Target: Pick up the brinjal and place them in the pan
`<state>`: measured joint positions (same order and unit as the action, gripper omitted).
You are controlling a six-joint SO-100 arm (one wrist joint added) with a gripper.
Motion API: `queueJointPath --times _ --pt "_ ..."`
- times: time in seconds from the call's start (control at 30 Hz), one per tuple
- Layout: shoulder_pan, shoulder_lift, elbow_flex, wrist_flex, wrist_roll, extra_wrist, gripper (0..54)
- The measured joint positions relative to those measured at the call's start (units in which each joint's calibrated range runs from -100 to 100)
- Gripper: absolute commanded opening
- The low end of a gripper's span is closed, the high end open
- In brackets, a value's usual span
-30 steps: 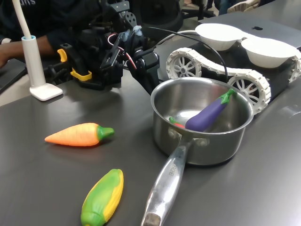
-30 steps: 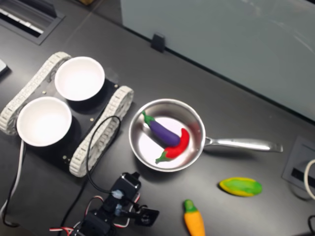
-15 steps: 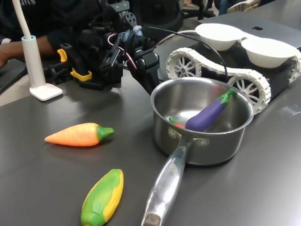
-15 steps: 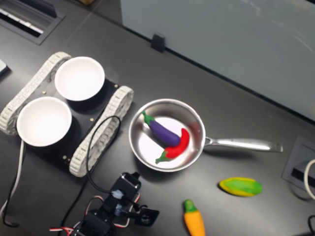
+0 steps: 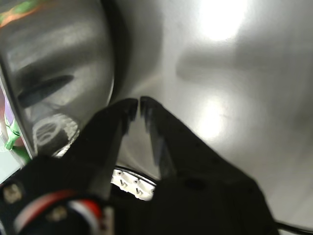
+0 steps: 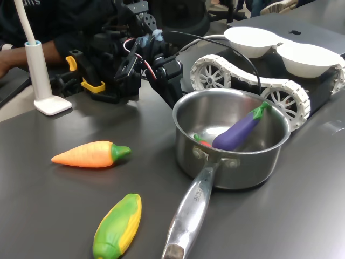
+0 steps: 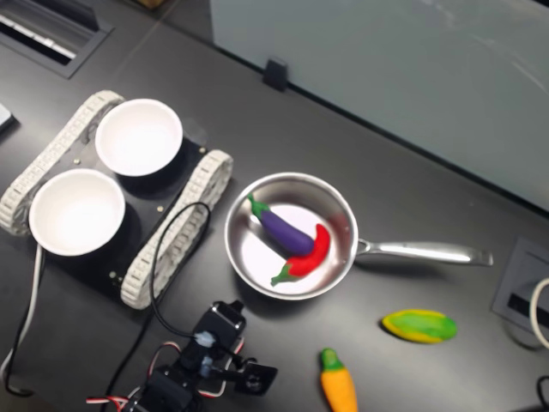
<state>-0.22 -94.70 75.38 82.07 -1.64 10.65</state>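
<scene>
Task progress: judged done, or all but done; brinjal [image 6: 241, 131] already lying inside the pan [image 6: 232, 162], leaning on the far wall with its green cap up at the rim.
Left to do: by the look of it nothing beyond parking the arm; no second brinjal visible on the table [image 6: 48, 205].
Gripper: gripper [image 5: 135, 108] empty, tips nearly touching with only a thin slit between them, poised just outside the pan's steel wall in the wrist view.
Brinjal count: one, purple, lying across a red chilli [image 7: 310, 254] in the second exterior view.
Chilli count: one, in the pan.
Pan count: one, long handle pointing toward the second exterior view's right.
Carrot count: one, carrot [image 6: 90, 154] on the table, well apart from the pan.
Corn count: one, corn [image 6: 118, 225] beside the handle.
White bowl count: two, white bowls [image 7: 139, 136] seated on the tracked rover [image 7: 171, 236].
</scene>
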Motion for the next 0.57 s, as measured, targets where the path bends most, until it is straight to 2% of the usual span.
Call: queueJointPath --times 0.17,0.2,0.23,0.27,0.4,0.57 --pt "0.0 0.0 0.0 0.0 0.0 0.0 2.1" --pt "0.0 0.0 0.0 0.0 -0.2 0.0 3.1" --pt "0.4 0.0 0.0 0.0 -0.4 0.0 7.0" --pt "0.7 0.0 0.0 0.0 -0.5 0.0 7.8" --pt "0.7 0.0 0.0 0.0 -0.6 0.0 0.2" --pt "0.7 0.0 0.0 0.0 -0.6 0.0 0.2"
